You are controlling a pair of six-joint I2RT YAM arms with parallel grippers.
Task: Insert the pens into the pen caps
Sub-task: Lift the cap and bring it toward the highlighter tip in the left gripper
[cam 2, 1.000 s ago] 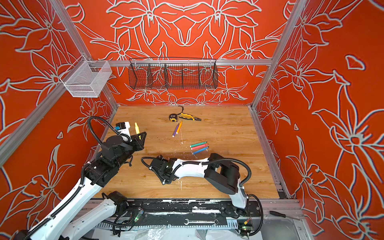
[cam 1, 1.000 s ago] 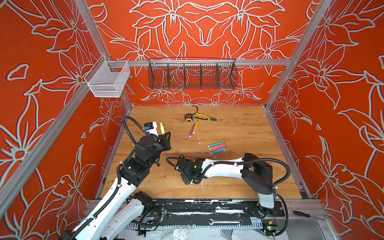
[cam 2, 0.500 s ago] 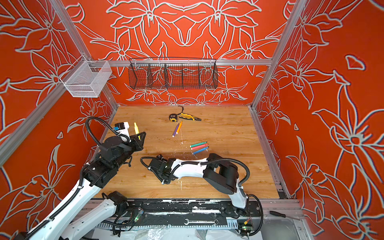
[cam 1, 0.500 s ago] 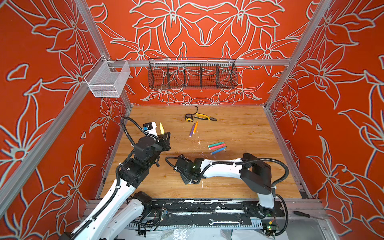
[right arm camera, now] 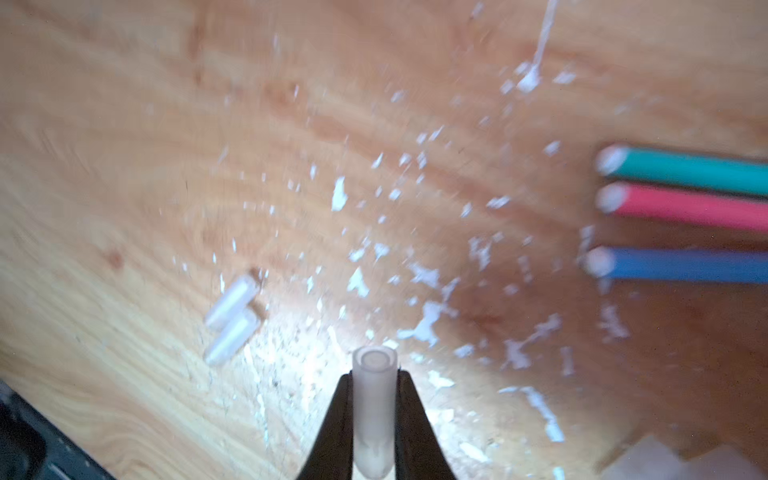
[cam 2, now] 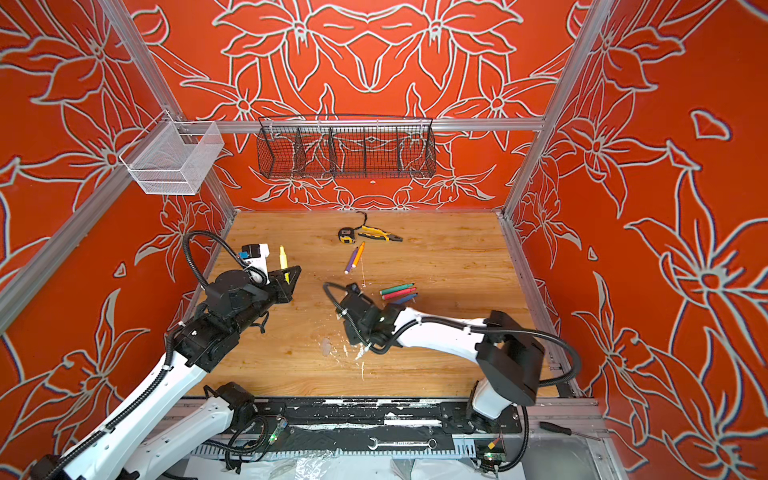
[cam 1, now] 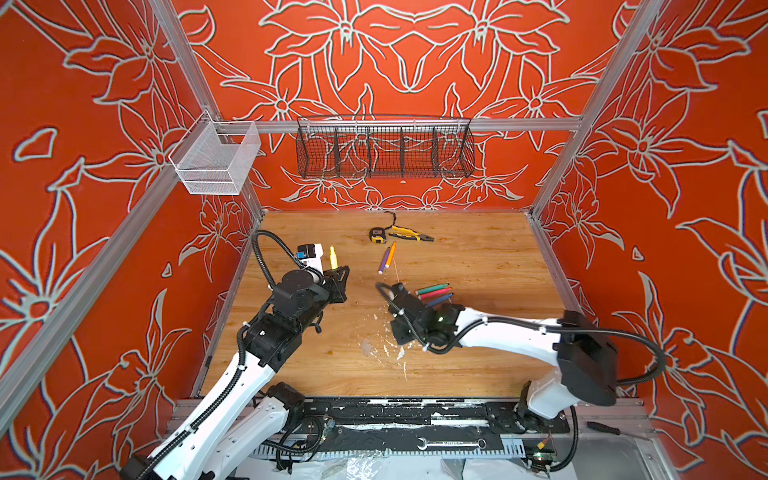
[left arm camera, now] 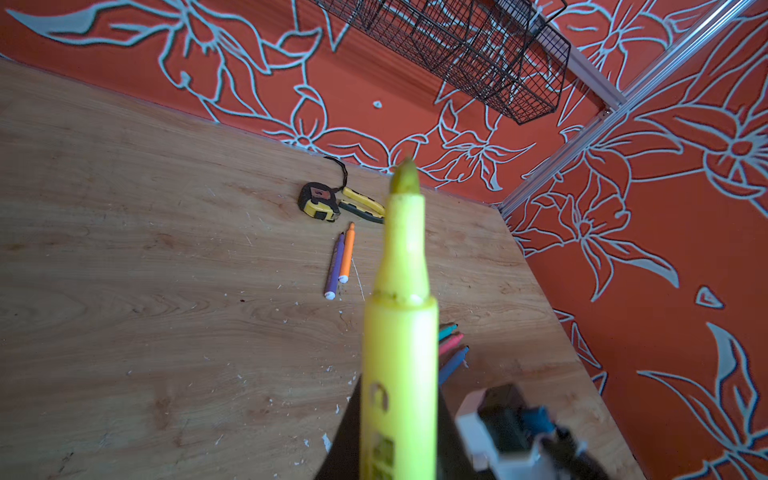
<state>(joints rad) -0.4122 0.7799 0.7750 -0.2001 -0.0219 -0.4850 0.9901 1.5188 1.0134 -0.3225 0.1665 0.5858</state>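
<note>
left tool clamped on yellow pen, right tool pinching clear cap, pen's printing unreadable

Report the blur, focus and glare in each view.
Right wrist view: motion-smeared, the three pens streaking, the held cap sharper, glare on the table beside it. Left wrist view: the yellow pen looms soft up close, the tape measure crisp. Both top views: sharp, evenly lit.

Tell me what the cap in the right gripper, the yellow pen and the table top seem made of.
Pen cap: likely plastic, milky translucent, smooth; light shows through its wall and the open rim looks moulded. Yellow pen: probably plastic, glossy barrel with a highlight, tip dull, perhaps felt. Table: wood or wood-look laminate, matt; grain lines show.
</note>
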